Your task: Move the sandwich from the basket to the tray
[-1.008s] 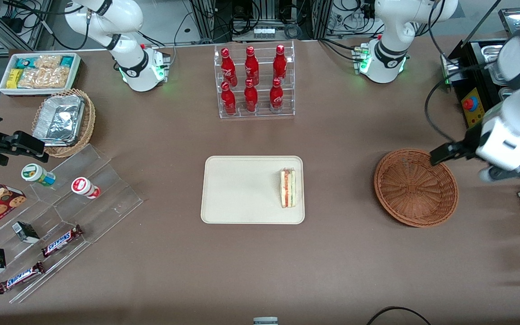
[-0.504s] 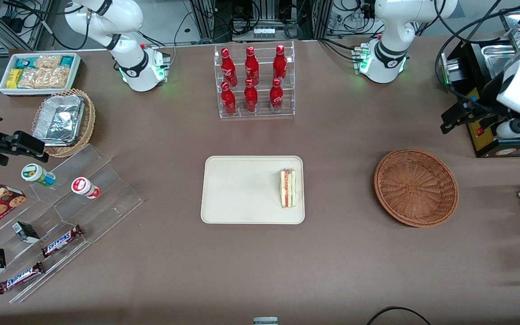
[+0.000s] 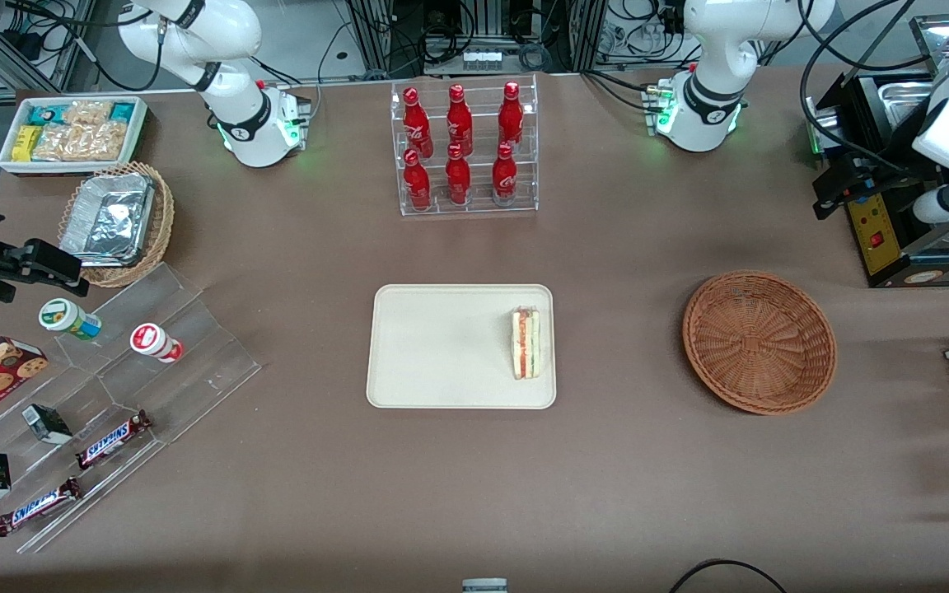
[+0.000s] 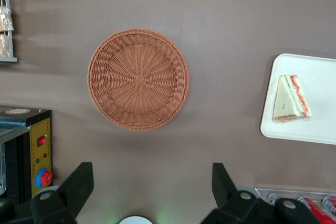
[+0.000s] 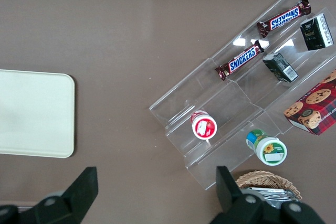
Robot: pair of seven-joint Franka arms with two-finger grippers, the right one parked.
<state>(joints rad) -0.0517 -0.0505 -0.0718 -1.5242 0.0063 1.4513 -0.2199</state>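
Wicker basket (image 3: 759,342): sitting empty on the brown worktop (image 3: 623,478), toward the working arm's end.
Sandwich (image 3: 526,343): lying on the tray (image 3: 433,346), close to the rim nearest the basket (cut edge with red and green layers showing).
Gripper (image 4: 149,195): hanging high above the worktop near the black control box (image 3: 878,222), fingers spread wide and carrying nothing.
Task status: looking complete; sandwich is resting inside the tray, well apart from the basket.
Risk: sandwich is sitting just beside the rim, so a knock to the tray could be tipping it over the edge; a careless low sweep of the arm could also be clipping the control box, which stands right beside it.
Surroundings: acrylic rack of red bottles (image 3: 462,148) standing farther from the front camera than the tray; clear stepped shelf (image 3: 153,362) with snack bars and cups toward the parked arm's end.
Obstructions: nothing is standing between tray and basket.
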